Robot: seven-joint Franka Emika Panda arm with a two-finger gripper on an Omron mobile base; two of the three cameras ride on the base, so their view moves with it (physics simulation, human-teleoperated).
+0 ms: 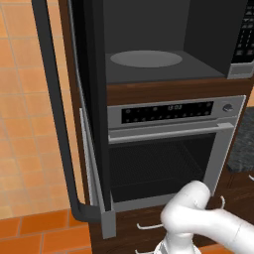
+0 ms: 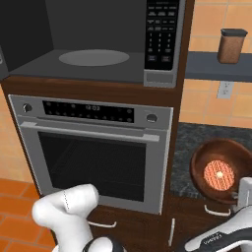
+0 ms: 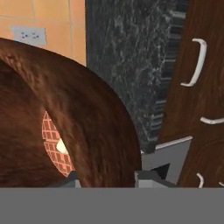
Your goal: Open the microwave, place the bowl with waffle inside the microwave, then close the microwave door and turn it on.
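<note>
In the hand view, the thick rim of the bowl with waffle [image 3: 87, 127] is seen clamped between the two dark finger tips of the gripper [image 3: 107, 177], the bowl being grasped at its edge and tipped so that the orange gridded waffle [image 3: 54, 144] inside it faces the camera at about 9 o'clock. In the right base view the same bowl [image 2: 222, 170] is found at 4 o'clock, held off the dark speckled counter [image 2: 189, 147] with its opening turned toward the viewer, just beside the white arm's end. Beyond it, at 6 o'clock below the cavity, the silver oven [image 2: 93, 147] is seen closed, with its display strip and two knobs. Above it the microwave [image 2: 98, 44] stands open: the dark cavity and the round grey plate [image 2: 93, 57] are exposed, and the keypad strip [image 2: 161, 32] is set at 1 o'clock. In the left base view the microwave door [image 1: 92, 99] is swung wide toward 9 o'clock, its long dark bar handle [image 1: 57, 114] nearest the camera. A brown canister [image 2: 231, 45] is placed on a shelf at 2 o'clock, farthest back, above a wall outlet [image 2: 225, 89].
</note>
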